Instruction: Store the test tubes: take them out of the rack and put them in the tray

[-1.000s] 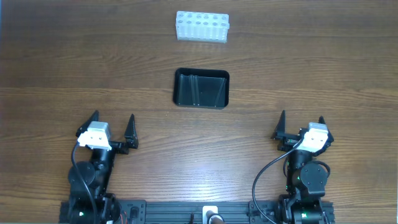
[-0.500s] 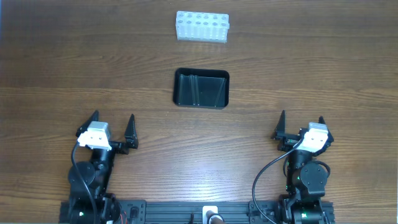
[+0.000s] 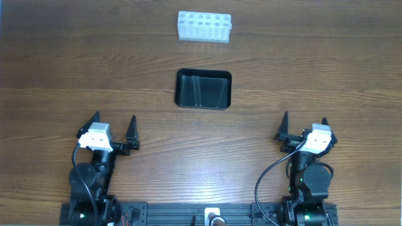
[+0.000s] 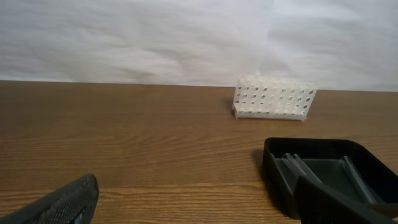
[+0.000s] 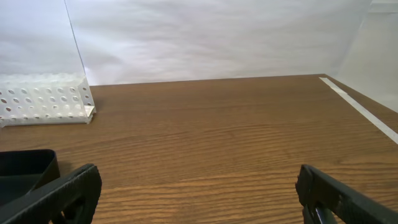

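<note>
A white perforated test tube rack stands at the far middle of the wooden table, also seen as the rack and the rack. Nearer, a black tray holds several clear tubes lying flat; the tray shows them along its floor. My left gripper is open near the front left, nothing between its fingers. My right gripper is open near the front right, well apart from the tray's corner.
A pale backdrop wall rises behind the table's far edge. A strip of light tape runs along the table's right side. Bare wood lies between both grippers and the tray.
</note>
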{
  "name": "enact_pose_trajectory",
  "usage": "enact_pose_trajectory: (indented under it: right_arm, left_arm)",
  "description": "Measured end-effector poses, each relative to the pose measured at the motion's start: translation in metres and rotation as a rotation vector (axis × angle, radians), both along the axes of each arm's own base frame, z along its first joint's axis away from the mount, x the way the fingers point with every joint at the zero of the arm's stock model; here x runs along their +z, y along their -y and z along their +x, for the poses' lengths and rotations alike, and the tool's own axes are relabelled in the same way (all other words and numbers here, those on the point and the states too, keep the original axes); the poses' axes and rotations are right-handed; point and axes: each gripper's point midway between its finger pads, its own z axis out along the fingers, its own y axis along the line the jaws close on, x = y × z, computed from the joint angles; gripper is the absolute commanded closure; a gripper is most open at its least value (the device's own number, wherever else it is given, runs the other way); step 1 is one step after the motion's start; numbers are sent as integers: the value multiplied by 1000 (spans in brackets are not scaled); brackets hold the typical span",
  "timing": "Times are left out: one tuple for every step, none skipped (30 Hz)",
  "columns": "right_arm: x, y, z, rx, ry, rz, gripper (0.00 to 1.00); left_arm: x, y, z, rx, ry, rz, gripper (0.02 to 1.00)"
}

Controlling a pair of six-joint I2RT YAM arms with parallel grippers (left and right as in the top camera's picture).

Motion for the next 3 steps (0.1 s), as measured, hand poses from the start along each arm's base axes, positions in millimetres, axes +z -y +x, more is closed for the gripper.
enact_pose_trajectory:
  right_arm:
    - [0,0,0,0,0,0,9]
    - [0,0,0,0,0,0,9]
    - [0,0,0,0,0,0,9]
  left_arm:
    - [0,0,0,0,0,0,18]
    - [0,0,0,0,0,0,18]
    - [0,0,0,0,0,0,20]
